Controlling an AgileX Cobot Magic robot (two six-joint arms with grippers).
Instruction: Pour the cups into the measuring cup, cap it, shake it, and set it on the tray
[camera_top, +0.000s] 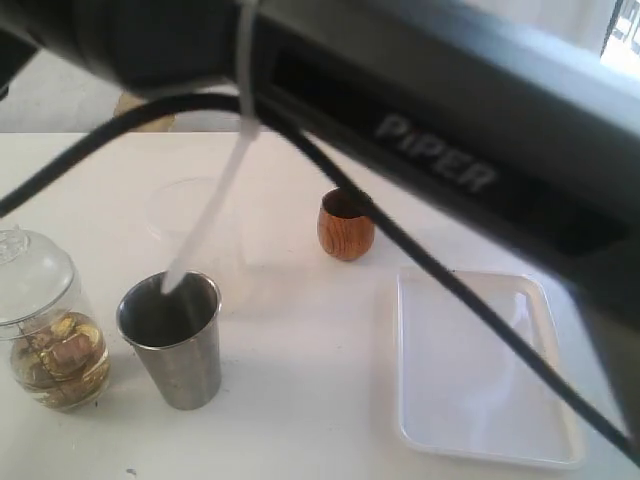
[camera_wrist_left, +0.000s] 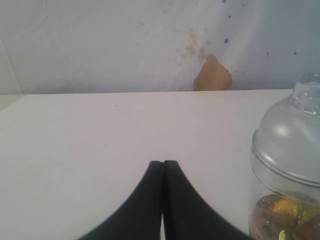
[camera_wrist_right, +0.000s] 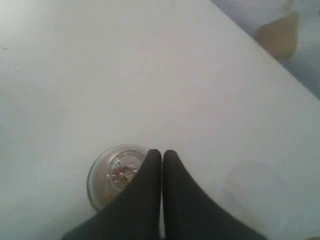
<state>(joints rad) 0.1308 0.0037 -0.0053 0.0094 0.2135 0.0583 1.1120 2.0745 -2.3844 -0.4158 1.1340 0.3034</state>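
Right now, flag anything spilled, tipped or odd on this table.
Nothing spilled; the steel tumbler and wooden cup stand upright, the tray lies flat. Odd: a white strip hanging from the arm overlaps the tumbler's mouth.

A white tabletop (camera_top: 300, 340) is shown carrying five things. In the exterior view, a stainless-steel tumbler (camera_top: 172, 340) is stood upright at the lower left. A lidded glass jar (camera_top: 45, 325) holding golden pieces is placed just beside it at the left edge. A small brown wooden cup (camera_top: 346, 226) is set upright farther up, near the middle. A shallow white tray (camera_top: 480, 370) is laid flat at the lower right, well apart from the tumbler. A faint clear round item (camera_top: 190, 215) is made out above the tumbler; its kind cannot be told.
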